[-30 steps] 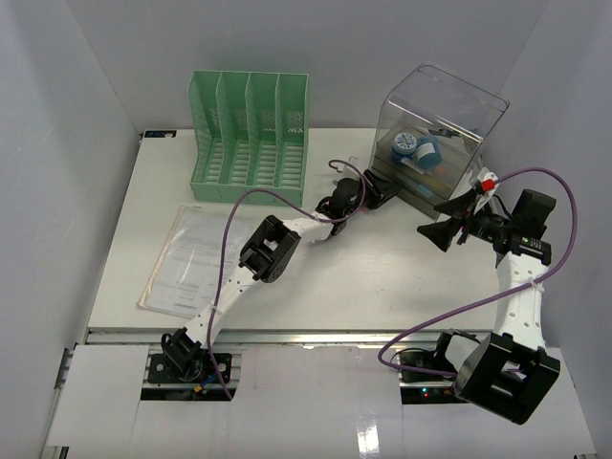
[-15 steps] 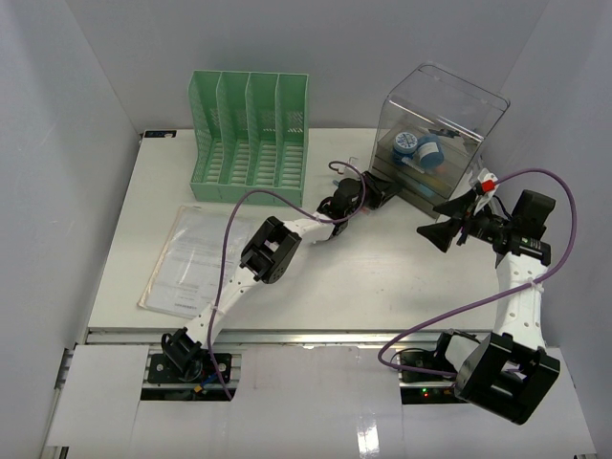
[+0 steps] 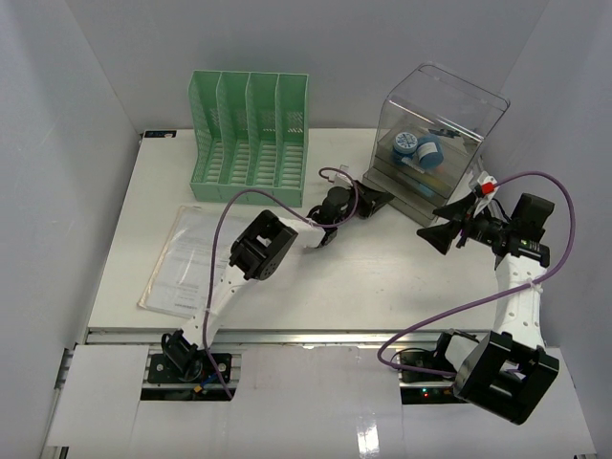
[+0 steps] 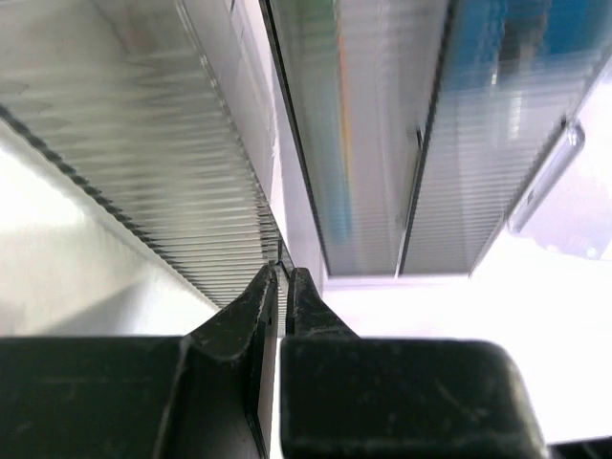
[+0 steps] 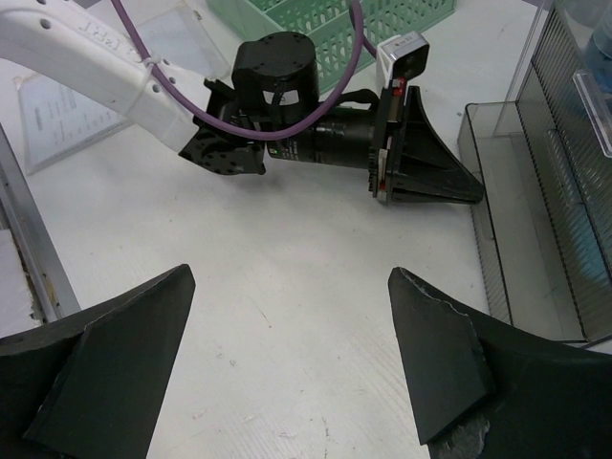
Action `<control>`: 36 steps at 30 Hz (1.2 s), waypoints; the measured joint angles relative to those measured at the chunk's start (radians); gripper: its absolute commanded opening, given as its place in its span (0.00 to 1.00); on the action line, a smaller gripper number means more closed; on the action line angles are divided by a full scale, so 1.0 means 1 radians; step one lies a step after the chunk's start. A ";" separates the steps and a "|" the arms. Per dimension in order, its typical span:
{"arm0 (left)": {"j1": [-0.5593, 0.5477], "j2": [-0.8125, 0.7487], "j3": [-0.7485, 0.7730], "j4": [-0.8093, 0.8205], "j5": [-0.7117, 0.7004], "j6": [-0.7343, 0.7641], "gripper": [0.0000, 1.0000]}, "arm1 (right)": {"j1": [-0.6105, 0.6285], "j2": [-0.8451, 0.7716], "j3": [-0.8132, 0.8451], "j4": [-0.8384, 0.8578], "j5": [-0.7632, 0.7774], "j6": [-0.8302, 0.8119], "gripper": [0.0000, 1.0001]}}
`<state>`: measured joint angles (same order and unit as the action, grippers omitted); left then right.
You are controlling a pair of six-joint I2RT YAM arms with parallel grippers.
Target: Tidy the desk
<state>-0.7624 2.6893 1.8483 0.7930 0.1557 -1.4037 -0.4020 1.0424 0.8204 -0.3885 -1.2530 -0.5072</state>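
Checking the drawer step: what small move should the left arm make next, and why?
Probably open the gripper to let go of the drawer. The left gripper has its fingers pinched on the drawer's thin front lip, and the drawer is already partly out of the clear box.

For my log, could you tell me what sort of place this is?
Probably a lab mock-up of an office: a white desk with a green file sorter, a clear drawer organizer and a paper sheet.

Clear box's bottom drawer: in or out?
Partly out: the drawer juts past the clear box, left end effector pinching its front edge.
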 measured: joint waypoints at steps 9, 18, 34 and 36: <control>0.001 -0.113 -0.173 0.001 0.030 0.072 0.44 | -0.003 -0.007 -0.026 0.027 0.009 0.009 0.89; 0.010 -0.207 -0.310 -0.010 0.072 0.156 0.68 | 0.022 -0.015 -0.034 0.037 0.041 -0.012 0.91; 0.014 -0.964 -0.845 -0.126 0.062 0.563 0.77 | 0.277 0.173 0.206 -0.163 0.358 -0.231 0.92; 0.013 -1.117 -0.994 -0.145 0.013 0.599 0.94 | 0.364 0.207 0.231 -0.161 0.416 -0.226 0.92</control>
<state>-0.7492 1.5727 0.8545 0.6477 0.1689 -0.8050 -0.0383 1.2494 1.0516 -0.5497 -0.8372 -0.7332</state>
